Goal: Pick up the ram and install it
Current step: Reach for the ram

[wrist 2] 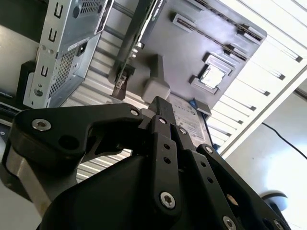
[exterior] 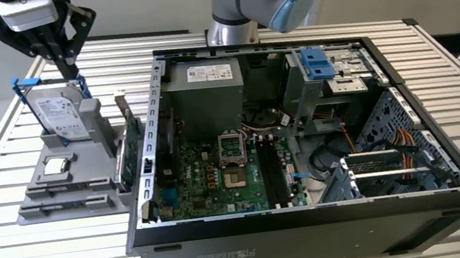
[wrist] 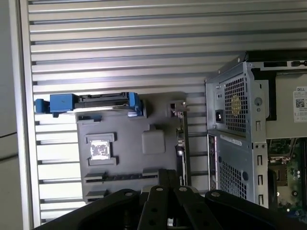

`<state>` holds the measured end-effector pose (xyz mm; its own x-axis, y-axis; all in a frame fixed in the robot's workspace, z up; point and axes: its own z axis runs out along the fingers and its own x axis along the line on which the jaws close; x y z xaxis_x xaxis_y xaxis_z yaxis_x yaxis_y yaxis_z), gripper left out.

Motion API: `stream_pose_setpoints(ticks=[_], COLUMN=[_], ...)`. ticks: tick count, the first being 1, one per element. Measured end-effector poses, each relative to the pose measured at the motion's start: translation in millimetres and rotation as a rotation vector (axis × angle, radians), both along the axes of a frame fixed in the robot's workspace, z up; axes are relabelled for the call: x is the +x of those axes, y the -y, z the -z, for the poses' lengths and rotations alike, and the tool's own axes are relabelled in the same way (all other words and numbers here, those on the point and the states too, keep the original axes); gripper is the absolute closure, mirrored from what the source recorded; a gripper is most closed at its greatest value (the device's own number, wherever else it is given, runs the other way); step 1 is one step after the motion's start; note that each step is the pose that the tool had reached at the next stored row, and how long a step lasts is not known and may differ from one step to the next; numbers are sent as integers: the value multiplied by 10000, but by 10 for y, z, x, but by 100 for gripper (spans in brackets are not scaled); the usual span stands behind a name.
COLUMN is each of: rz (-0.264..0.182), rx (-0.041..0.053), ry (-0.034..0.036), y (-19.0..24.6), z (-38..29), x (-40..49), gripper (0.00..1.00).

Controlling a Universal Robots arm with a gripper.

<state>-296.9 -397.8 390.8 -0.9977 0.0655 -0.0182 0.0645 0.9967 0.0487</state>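
In the exterior view the gripper (exterior: 66,60) hangs high over the slatted worktop (exterior: 53,253), its black fingers pressed together on nothing. Straight below the gripper stands the silver hard drive (exterior: 62,115) in its blue frame, upright at the far end of a grey holder (exterior: 80,185). A small square chip (exterior: 58,165) lies lower on that holder. A green expansion card (exterior: 132,146) stands on edge along the holder's side, between the gripper's spot and the open computer case (exterior: 310,224). That view also looks into the case, where the green motherboard (exterior: 218,176) and its long black memory slots (exterior: 271,170) lie well apart from the gripper. The first wrist view looks down past the gripper (wrist: 165,184) onto the holder (wrist: 129,158). It shows the hard drive (wrist: 103,101) from its top edge, the chip (wrist: 99,149), and long slots in the holder near the fingertips with ram sticks standing in them. The second wrist view sees the gripper (wrist 2: 160,108) from behind the linkage, with the fingers meeting at one narrow tip and the hard drive's label (wrist 2: 187,120) just beyond it.
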Motion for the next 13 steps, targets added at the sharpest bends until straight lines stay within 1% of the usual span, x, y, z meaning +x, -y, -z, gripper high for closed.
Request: stream_pose_setpoints(ticks=[13], rz=[-441], rx=[0], ry=[-2], y=[-6], z=[0], x=[-129], gripper=[100])
